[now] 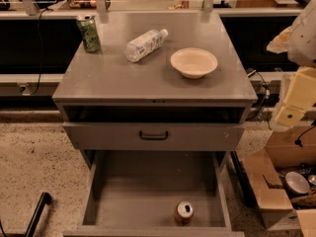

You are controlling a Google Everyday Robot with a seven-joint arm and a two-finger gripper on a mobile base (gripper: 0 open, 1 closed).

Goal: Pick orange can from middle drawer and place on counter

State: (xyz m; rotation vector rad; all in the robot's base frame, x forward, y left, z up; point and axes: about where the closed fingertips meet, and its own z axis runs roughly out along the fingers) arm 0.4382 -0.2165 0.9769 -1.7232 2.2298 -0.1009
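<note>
I see the orange can (184,212) standing upright in the middle drawer (148,186), which is pulled out toward me. The can sits near the drawer's front wall, a little right of centre, with its silver top facing up. The rest of the drawer's grey floor is bare around it.

Just above the open drawer is a closed grey drawer front (98,136) with a dark handle (153,135) at its middle, and above that a dark open slot under the top.

On the bench (123,78) a green patterned can (89,32) stands upright at the far left corner. A clear plastic bottle (145,45) lies on its side near the middle back. A pale bowl (193,62) rests right of centre, apart from the bottle.

My pincer (289,115) hangs off the right edge of the view, beside the bench's right side and well apart from the can. I cannot tell whether it is wide or narrow, and it holds nothing that I can make out.

Below it, on the speckled floor (34,162), sits an open cardboard box (269,181) with some clutter inside.
</note>
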